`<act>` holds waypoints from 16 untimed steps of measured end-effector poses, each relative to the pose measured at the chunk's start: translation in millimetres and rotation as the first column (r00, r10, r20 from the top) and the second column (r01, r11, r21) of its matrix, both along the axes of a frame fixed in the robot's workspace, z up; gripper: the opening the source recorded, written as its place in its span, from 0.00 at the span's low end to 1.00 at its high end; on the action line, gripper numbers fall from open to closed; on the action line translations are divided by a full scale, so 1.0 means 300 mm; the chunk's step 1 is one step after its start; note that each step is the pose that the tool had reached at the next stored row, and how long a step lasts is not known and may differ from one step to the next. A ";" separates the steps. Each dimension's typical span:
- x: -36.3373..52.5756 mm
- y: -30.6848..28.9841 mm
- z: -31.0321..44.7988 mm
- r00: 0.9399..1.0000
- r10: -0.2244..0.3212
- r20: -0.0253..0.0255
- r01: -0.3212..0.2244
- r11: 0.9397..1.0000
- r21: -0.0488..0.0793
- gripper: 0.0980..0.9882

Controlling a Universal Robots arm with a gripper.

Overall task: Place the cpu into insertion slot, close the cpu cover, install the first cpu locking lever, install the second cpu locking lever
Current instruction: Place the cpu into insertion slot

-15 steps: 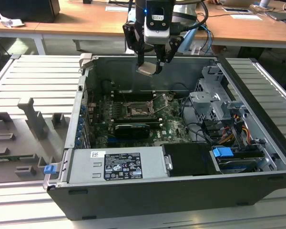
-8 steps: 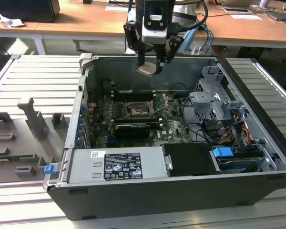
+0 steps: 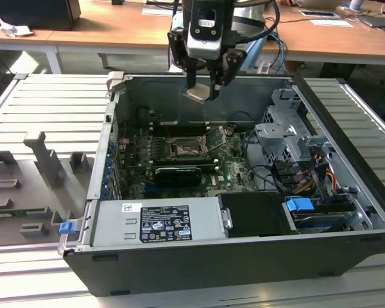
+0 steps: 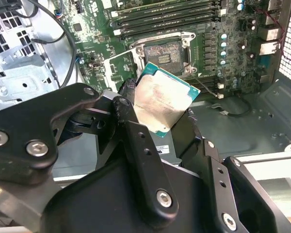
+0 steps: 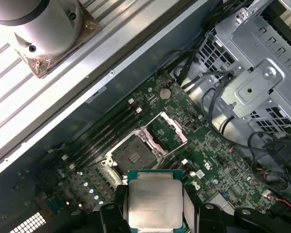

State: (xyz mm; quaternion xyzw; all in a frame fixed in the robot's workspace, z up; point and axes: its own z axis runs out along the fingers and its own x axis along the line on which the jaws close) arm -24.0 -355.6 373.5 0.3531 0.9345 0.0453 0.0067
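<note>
**A:** Where is the cpu (image 4: 165, 104) sitting?

**B:** It is hanging in the air over the open case (image 3: 244, 263). In the exterior view the insertion slot (image 3: 181, 149) is lying toward six o'clock from it, well apart and bare.

**A:** How is it likely handling?

**B:** Light and stiff, slick on its metal top and probably delicate underneath, so the edges are the place to hold it.

**A:** And the gripper (image 3: 202, 86)?

**B:** It is gripping the cpu narrowly by two opposite edges and touching nothing else.

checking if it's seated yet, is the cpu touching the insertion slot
Apart. In the exterior view the gripper holds the cpu in its jaws, raised well clear of the insertion slot.
</note>
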 end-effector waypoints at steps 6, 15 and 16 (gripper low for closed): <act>0.000 0.000 -0.007 1.000 -0.026 0.000 0.026 1.000 0.000 0.50; 0.000 0.000 -0.020 0.999 -0.042 0.000 0.042 0.999 -0.002 0.50; 0.000 0.000 -0.020 0.999 -0.052 0.000 0.052 0.999 -0.002 0.50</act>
